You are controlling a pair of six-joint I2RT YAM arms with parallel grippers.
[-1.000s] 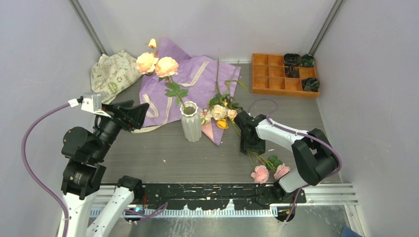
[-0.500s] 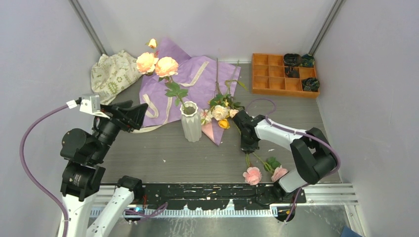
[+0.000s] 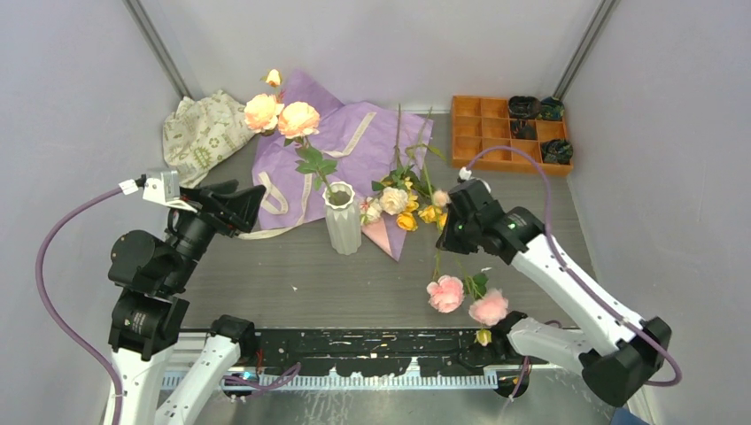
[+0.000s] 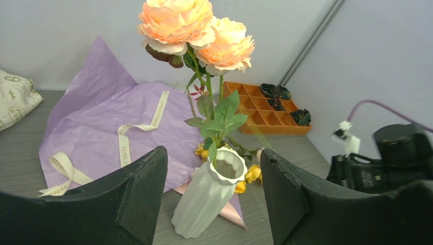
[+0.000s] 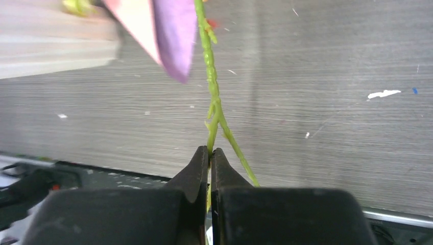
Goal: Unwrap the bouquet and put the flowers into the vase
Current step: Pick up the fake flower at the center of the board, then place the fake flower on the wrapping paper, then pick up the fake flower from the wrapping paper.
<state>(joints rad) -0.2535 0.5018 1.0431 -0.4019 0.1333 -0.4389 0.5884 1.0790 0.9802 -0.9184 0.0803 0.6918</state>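
Stem of pink roses sits clenched in my R end effector, blooms right of vase; L end effector gapes, empty. Risk: thin grip lets stem twist, blooms swing & tip vase w/ peach roses.

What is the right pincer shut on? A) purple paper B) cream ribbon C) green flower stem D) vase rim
C: the right wrist view shows the right pincer closed tight on a thin green stem above the bare table top.
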